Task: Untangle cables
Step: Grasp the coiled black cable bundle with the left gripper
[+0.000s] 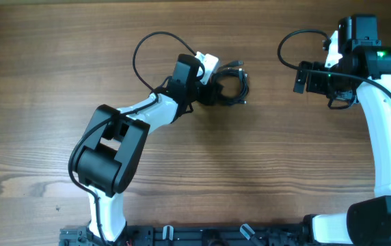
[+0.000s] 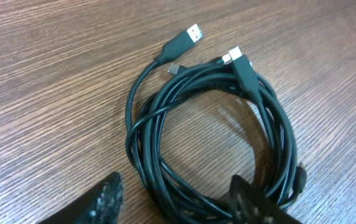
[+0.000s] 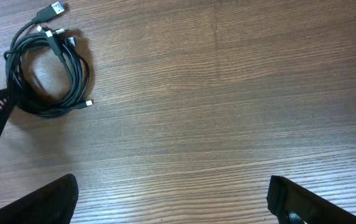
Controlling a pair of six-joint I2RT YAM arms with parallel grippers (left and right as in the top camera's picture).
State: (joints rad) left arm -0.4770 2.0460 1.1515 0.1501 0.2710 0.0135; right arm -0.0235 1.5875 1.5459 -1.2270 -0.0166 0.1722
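A brown, wood-grained bench (image 1: 264, 171) fills the frame. At its near edge stand the bases of two white-and-black robot arms. The left arm (image 1: 147, 109) reaches diagonally from the near-left side toward the middle of the far edge, while the right arm (image 1: 387, 137) runs up the right edge toward the far-right corner.

The left claw (image 2: 178, 196) sits low over the task's cables (image 2: 271, 124), several thin black cords wound together in one small round coil. The coil lies flat on the wood, toward the far edge and about midway along it. The claw stands partly open astride the left arc of the coil. One black finger (image 2: 252, 199) lies against the strands and the other is just clear of them.

On the far side of the coil, a flat silver-tipped plug (image 2: 193, 31) pokes out beyond the loop, with two smaller plug ends just beside it.

Near the far-right corner, the right claw (image 3: 172, 199) hangs over bare wood with its jaws spread wide and nothing between them, well apart from the coil.
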